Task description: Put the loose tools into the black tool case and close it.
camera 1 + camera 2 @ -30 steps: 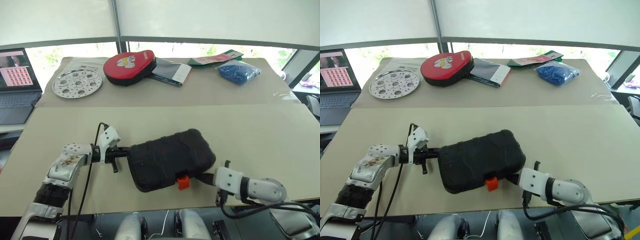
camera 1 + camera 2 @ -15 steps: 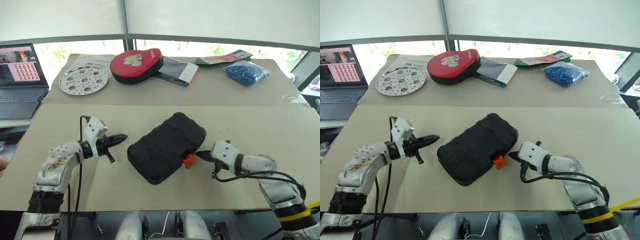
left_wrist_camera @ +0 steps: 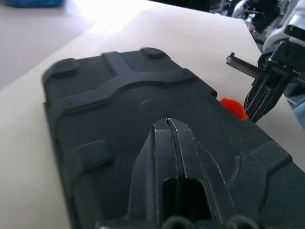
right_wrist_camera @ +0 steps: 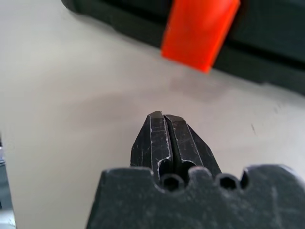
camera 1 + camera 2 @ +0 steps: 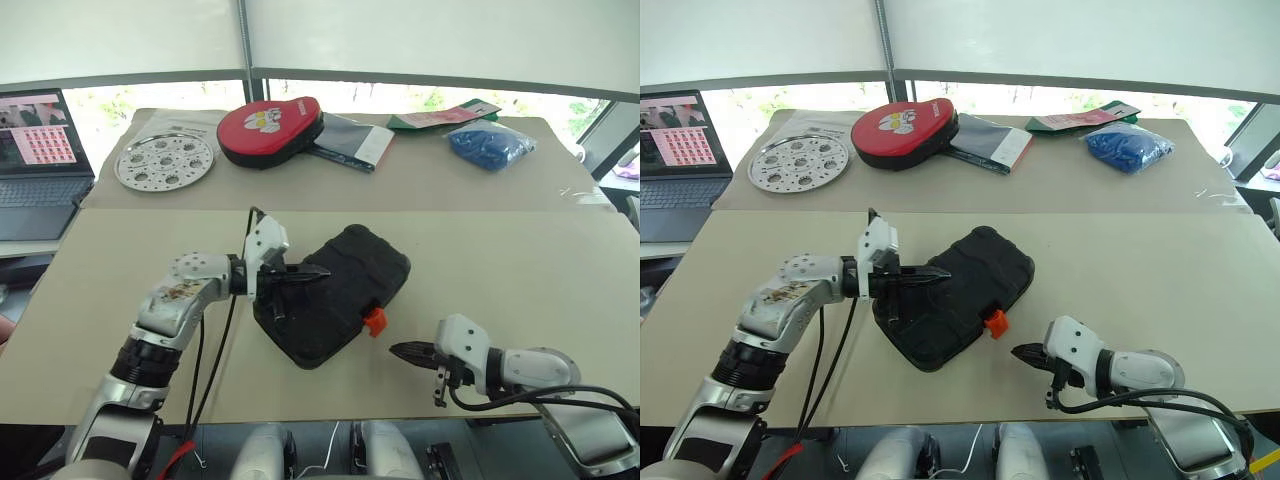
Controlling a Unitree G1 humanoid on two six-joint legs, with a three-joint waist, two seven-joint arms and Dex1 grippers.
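Black tool case point(image 5: 335, 295) looks shut, halves together, orange latch point(image 5: 374, 321) on its near edge; whether it's snapped home I can't tell. No loose tools lying around the case, so loading looks done; what's left is at most latching. Left gripper point(image 5: 318, 270) has fingers pressed together, empty, tips over the case's lid. Right gripper point(image 5: 395, 351) also pinched closed, empty, just beside the latch, not touching. Bare table point(image 5: 520, 270) on all sides of the case; near table edge is close behind the right gripper. Red oval padded case point(image 5: 268, 129), perforated metal disc point(image 5: 165, 160) and blue bag point(image 5: 490, 143) sit well beyond the case.
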